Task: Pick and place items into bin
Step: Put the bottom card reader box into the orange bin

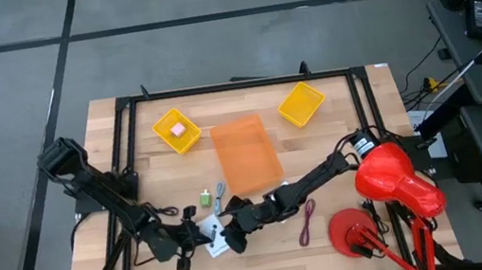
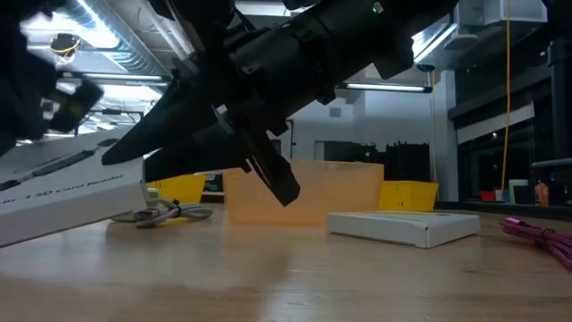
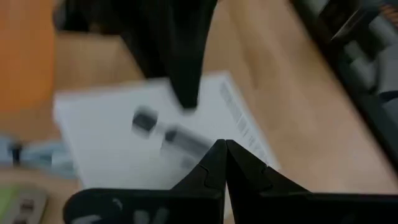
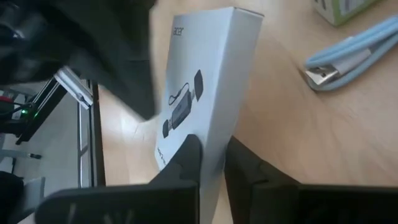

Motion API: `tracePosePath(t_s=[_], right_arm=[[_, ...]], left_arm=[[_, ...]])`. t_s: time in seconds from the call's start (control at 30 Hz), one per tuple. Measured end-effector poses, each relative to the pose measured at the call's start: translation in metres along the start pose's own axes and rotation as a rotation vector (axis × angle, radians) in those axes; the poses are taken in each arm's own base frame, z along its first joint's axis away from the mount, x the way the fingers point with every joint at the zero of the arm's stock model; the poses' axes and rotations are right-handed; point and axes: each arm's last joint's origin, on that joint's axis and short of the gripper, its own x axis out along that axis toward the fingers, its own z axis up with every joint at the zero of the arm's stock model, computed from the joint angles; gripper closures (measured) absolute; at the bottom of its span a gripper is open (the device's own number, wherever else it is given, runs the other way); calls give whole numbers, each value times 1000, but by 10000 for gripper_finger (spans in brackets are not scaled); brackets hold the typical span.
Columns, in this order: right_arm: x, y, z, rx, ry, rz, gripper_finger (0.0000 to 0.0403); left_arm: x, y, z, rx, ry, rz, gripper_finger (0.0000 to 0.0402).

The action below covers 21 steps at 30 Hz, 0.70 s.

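Note:
My right gripper (image 4: pixel 214 163) is shut on a white box with a printed picture, at the table's near middle (image 1: pixel 234 235). My left gripper (image 3: pixel 224 152) is shut beside it (image 1: pixel 191 246), its tips over that box's face (image 3: pixel 155 130); I cannot tell whether they touch it. A second white box (image 2: pixel 402 224) lies flat on the table. The green cube (image 1: pixel 204 198) and the blue-grey cable (image 1: pixel 221 193) lie just beyond the boxes. The dark-red cord (image 1: pixel 309 222) lies to the right. The pink block (image 1: pixel 178 130) sits in a yellow bin. My right gripper pinches the white box across its thin side, at one end (image 4: pixel 214 146), between its two fingers (image 4: pixel 186 158). The fingers slant down from the table's right. The box stands tilted up on edge, its printed face (image 4: pixel 186 99) turned sideways, raised off the table (image 2: pixel 71 192).
An orange bin (image 1: pixel 246 153) stands mid-table beyond the items, with two yellow bins (image 1: pixel 176 130) (image 1: pixel 302 104) farther back. A black frame (image 1: pixel 234 86) runs round the wooden table. A red device (image 1: pixel 391 179) and a red disc (image 1: pixel 356 233) sit at the near right.

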Motion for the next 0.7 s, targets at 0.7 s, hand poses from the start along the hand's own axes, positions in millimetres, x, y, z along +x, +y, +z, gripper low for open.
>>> tracePosePath(t_s=[0.7], right_arm=[[-28,28,24,-265,-100,108,381]], left_arm=[[-82,-6,32,228,-293,56,400]])
